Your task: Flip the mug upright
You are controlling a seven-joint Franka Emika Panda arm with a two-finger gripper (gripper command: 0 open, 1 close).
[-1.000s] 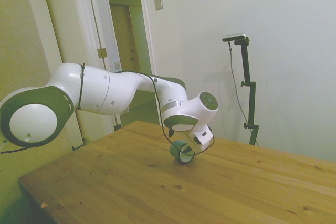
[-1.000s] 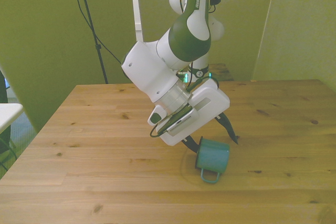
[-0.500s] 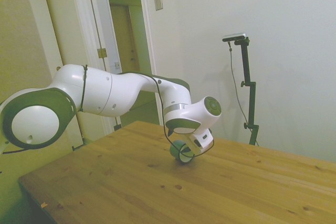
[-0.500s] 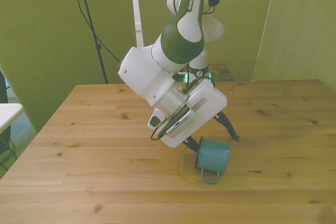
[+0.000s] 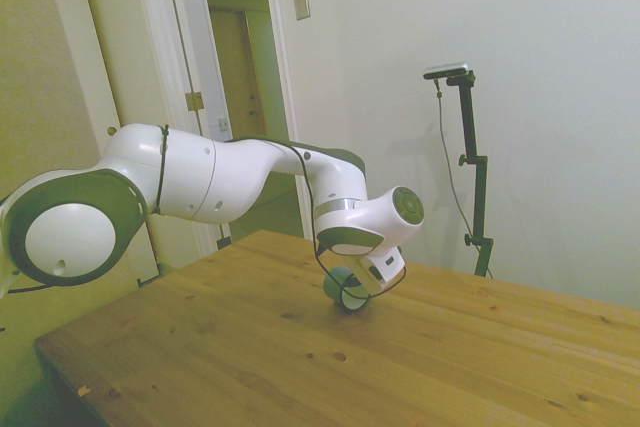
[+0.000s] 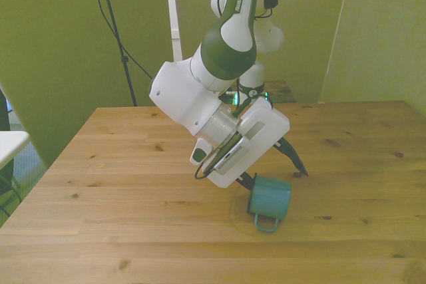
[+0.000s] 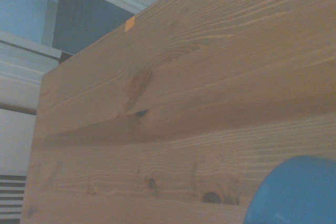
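Front view, read left to right: bare wooden table [image 6: 100, 184]; white arm's two-finger gripper [image 6: 271, 167] at centre, tilted steeply; small light-blue enamel-style mug with a thin dark rim and loop handle [image 6: 269, 197] lying at about 5 o'clock from the gripper body, its loop handle pointing to 6 o'clock, toward the table's near edge. The two dark fingers stand spread; one [image 6: 291, 157] shows clear of the mug at its 1 o'clock, the other has its tip hidden behind the mug's rim near the mug's 10 o'clock; whether either touches the mug cannot be told, and nothing looks gripped. In the side view the mug [image 5: 345, 288] lies on its side, directly beneath the wrist, mouth turned toward the camera; the wrist view shows only a blue curve of the mug [image 7: 294, 192] against plank grain.

Risks, as judged: a closing on the rounded wall may squeeze the mug out and set it rolling; a finger tip pressed low may scrape the table; a shallow hold may slip during the turn.

Room: open board lies on every side of the mug, widest toward 9 o'clock and 3 o'clock; the near edge at 6 o'clock is the closest boundary, so a roll that way is the least welcome.
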